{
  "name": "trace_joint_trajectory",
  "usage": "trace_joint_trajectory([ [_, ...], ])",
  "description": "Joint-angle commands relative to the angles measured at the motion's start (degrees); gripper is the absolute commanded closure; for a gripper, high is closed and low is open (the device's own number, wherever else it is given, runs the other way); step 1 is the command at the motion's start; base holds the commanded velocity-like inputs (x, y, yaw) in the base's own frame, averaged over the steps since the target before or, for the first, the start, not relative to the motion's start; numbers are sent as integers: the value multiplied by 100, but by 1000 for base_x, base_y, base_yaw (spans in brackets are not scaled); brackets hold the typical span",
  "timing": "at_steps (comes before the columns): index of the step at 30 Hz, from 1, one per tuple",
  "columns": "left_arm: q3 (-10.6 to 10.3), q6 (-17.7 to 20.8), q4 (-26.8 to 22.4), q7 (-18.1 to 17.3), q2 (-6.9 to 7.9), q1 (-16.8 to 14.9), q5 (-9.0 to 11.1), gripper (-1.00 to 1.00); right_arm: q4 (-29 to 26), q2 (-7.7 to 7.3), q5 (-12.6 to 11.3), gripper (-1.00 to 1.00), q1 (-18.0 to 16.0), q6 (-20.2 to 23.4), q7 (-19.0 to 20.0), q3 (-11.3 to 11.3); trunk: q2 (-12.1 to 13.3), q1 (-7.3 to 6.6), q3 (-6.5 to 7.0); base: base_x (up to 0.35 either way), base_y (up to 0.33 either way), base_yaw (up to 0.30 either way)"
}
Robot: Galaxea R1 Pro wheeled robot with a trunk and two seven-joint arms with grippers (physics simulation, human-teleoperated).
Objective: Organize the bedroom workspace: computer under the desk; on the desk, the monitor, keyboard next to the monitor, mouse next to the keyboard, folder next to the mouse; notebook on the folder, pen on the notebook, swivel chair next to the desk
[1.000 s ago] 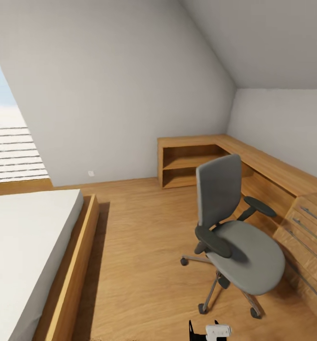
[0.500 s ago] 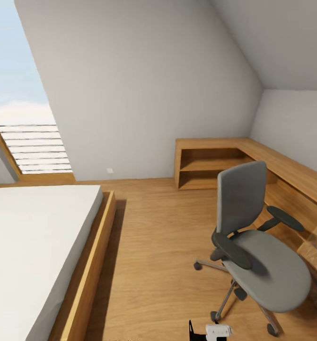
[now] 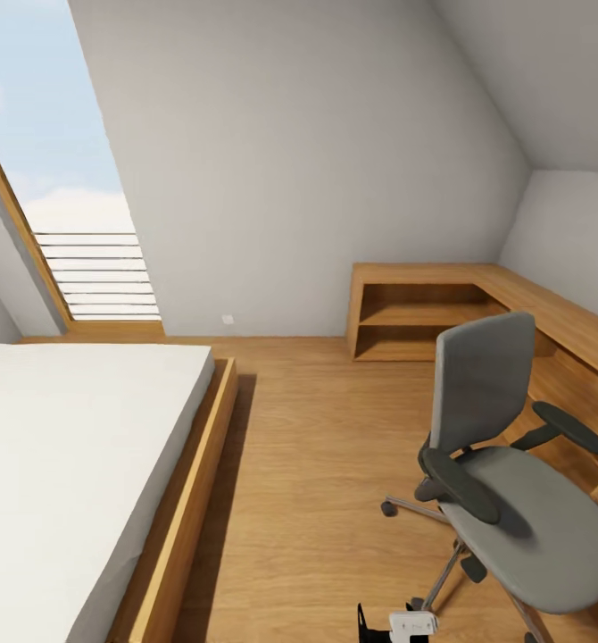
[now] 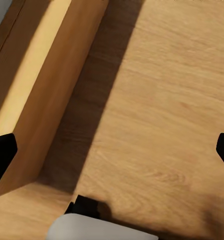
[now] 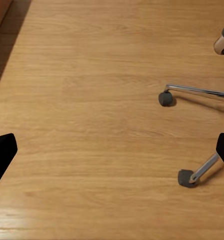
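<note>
No lettering, label, brand, number or sign can be read in any of the views; every surface shown is plain and unmarked.

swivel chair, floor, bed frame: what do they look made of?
Swivel chair: seat and back look like matte grey fabric or mesh, hard to say which; armrests a dark matte plastic; base legs shiny, chrome-like metal with dark castors. Floor: warm wood planks with visible grain and a faint satin sheen. Bed frame: similar light wood, smooth, grain less visible.
</note>
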Motion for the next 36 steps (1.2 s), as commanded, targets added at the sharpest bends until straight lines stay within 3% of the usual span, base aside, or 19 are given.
trace_joint_trajectory([
  [1,-12,-18,-4,-18,-1,-3,50,-100,8,2,61,-100,-5,-14,-36,-28,-3,0,-5,0,0,13],
  [6,-40,-11,-273,7,-9,-3,48,-100,-85,31,58,-100,-15,134,-67,-30,-3,0,-5,0,0,5],
  [10,-45,46,-816,13,-100,-3,2,-100,-499,105,44,-100,-62,838,-62,-31,-3,0,-5,0,0,1],
  [12,-49,66,-1038,15,-174,-3,-117,-100,-852,174,37,-100,-109,1335,-45,-31,-3,0,-5,0,0,0],
  [13,-52,118,-1290,22,-239,-3,-324,-100,-1254,262,24,-100,-144,1770,-27,-31,-3,0,-5,21,0,0],
  [14,-52,170,-1385,30,-256,-3,-405,-100,-1375,291,21,-100,-151,1879,-16,-31,-3,0,-5,46,0,0],
  [16,-49,487,-1707,67,-303,-3,-643,-100,-1653,344,15,-100,-166,2090,32,-32,-3,0,-5,121,0,0],
  [18,-39,1123,-2153,112,-342,-3,-818,-100,-1830,344,9,-100,-175,2218,108,-38,-3,0,-5,227,0,0],
  [20,-21,1578,-2428,126,-359,-3,-891,-100,-1873,344,4,-100,-178,2252,200,-45,-3,0,-5,291,0,0],
  [23,-5,1787,-2542,109,-362,-3,-917,-100,-1867,344,1,-100,-180,2128,262,-50,-3,0,-5,316,0,0],
  [36,9,1878,-2269,97,-353,-3,-936,-100,-1443,344,9,-100,-181,1467,292,-41,-3,0,-5,274,0,0],
])
